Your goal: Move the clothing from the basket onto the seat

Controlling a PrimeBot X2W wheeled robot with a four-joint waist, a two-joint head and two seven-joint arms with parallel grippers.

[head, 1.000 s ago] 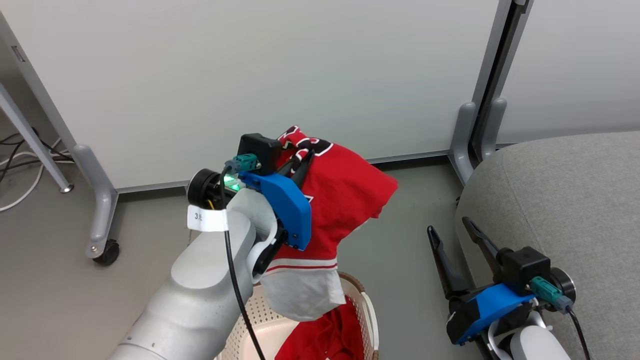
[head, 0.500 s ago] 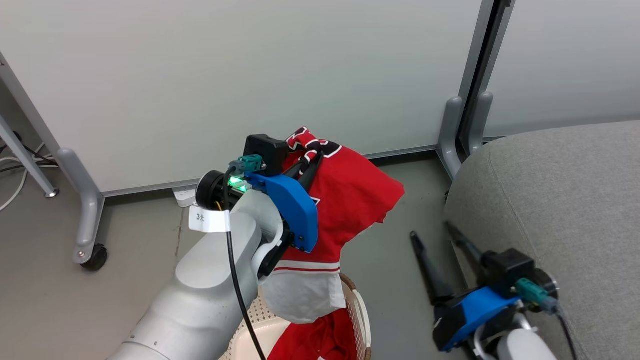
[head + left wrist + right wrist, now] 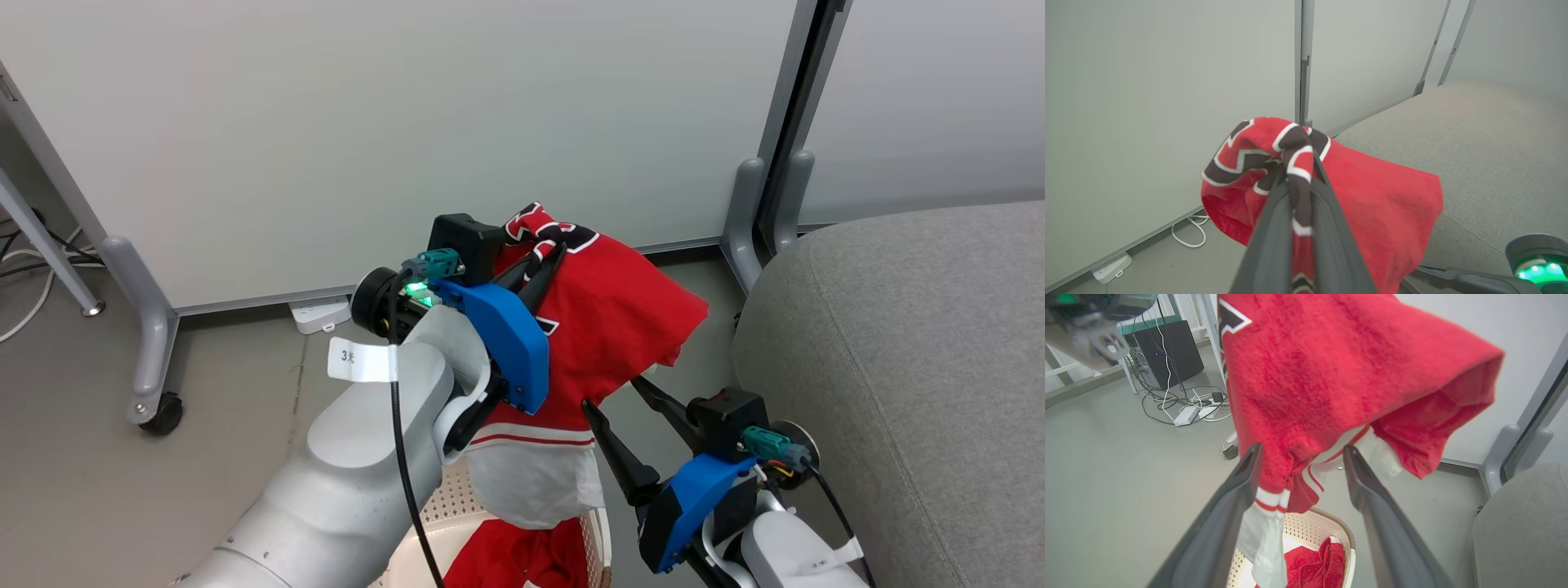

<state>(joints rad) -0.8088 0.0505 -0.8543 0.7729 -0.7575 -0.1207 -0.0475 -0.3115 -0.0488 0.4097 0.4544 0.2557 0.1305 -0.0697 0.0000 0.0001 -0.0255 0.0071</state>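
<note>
Head view: the transfer step is in hand. The left claw (image 3: 549, 253) is pressed together on the jersey (image 3: 620, 327), held high above the basket (image 3: 602, 535). The left forearm rises steeply from beside the basket, wrist up. The right claw (image 3: 611, 393), to the right of the basket, is spread and empty, its tips just under the jersey's hanging fold. The shorts (image 3: 514, 559) lie inside the basket. The seat (image 3: 898, 343) stands to the right of the basket and carries no clothing.

Left wrist view: the left claw (image 3: 1299, 171) pinches the black-and-white trim. The rest of the jersey (image 3: 1384, 204) drapes over and around the fingers.

Right wrist view: the right claw (image 3: 1302, 448) points about level at the jersey (image 3: 1331, 367), jaws wide, apparently touching nothing. The white hem hangs toward the basket (image 3: 1341, 530). I cannot tell whether it clears the rim.

Judgement: one garment is lifted, none is delivered. Next, I would close the right claw on the jersey's hanging fold, then release the left. The shorts follow.
</note>
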